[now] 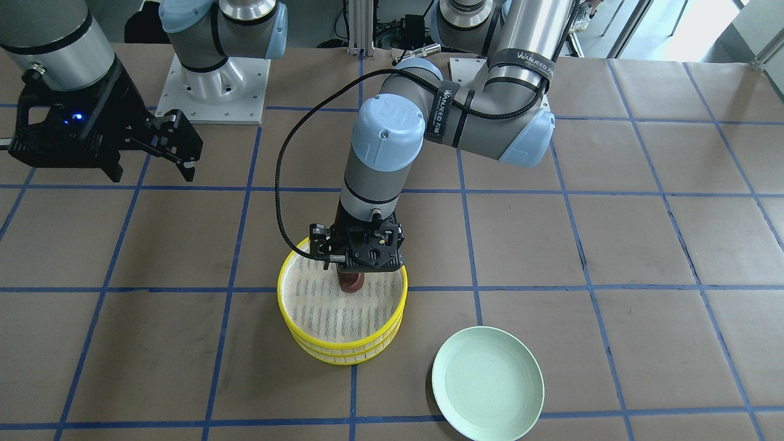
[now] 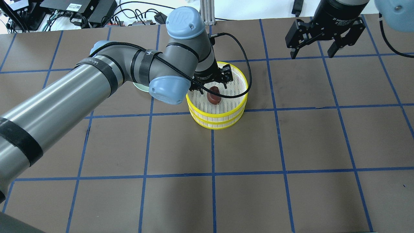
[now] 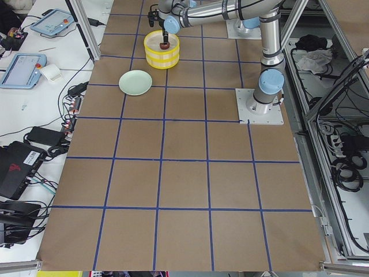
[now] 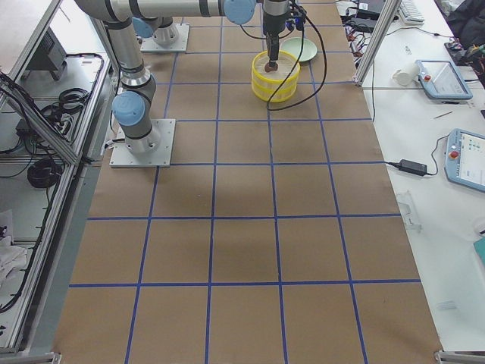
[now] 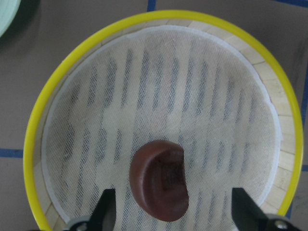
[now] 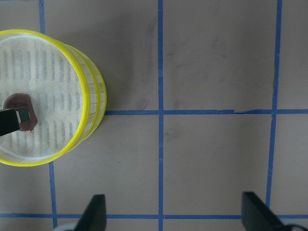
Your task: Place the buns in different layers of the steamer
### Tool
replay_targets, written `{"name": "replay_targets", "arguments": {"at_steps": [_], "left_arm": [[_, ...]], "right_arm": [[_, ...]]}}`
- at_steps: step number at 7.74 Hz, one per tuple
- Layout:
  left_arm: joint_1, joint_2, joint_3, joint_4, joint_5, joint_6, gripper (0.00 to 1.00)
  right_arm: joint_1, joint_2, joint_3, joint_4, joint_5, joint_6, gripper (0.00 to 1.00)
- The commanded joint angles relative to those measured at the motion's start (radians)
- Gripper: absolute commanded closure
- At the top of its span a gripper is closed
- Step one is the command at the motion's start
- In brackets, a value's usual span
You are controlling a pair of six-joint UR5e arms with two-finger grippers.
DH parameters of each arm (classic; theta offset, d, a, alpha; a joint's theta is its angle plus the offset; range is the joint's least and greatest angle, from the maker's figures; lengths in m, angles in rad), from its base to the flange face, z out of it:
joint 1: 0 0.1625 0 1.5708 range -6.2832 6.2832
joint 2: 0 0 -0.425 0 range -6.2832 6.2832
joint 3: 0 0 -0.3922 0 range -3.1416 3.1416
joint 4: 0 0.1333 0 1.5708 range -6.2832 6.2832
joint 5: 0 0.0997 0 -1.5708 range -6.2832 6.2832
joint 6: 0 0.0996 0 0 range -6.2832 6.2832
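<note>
Black "WANJEED" strap [image 1: 522, 59] on left arm [image 1: 380, 160], reddish-brown bun [image 1: 351, 283] in steamer [image 1: 286, 306]

lower tray [image 1: 343, 357]: inside covered by the upper tray [image 1: 280, 293].
dark bun [image 1: 351, 283]: top hidden under the left gripper [image 1: 352, 274], front-facing view; a speck in both side views.
green plate [image 2: 139, 86]: overhead, a sliver past the left arm [image 2: 106, 74]; cut off at the left wrist view's upper left.
</note>
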Motion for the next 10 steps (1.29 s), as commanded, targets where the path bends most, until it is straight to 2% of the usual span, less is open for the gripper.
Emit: {"name": "replay_targets", "arguments": {"at_steps": [1,3,5,7,8,10], "left_arm": [[0.001,0.007,0.005,0.004,0.003,0.003,0.0],[0.039,0.037,0.017,-0.022,0.023,0.041,0.0],[0.186,0.105,0.017,-0.146,0.024,0.24,0.0],[0.265,0.126,0.019,-0.218,0.11,0.34,0.0],[0.312,0.145,0.02,-0.261,0.122,0.373,0.0],[0.411,0.255,0.02,-0.406,0.162,0.449,0.0]], "right_arm": [[0.0,0.0,0.0,0.0,-0.002,0.0,0.0],[0.0,0.0,0.002,-0.002,-0.002,0.0,0.0],[0.0,0.0,0.0,-0.002,0.001,0.0,0.0],[0.0,0.002,0.002,-0.002,0.005,0.001,0.0],[0.0,0.002,0.002,-0.002,0.007,0.001,0.0],[0.002,0.002,0.002,-0.002,0.007,0.001,0.0]]}}
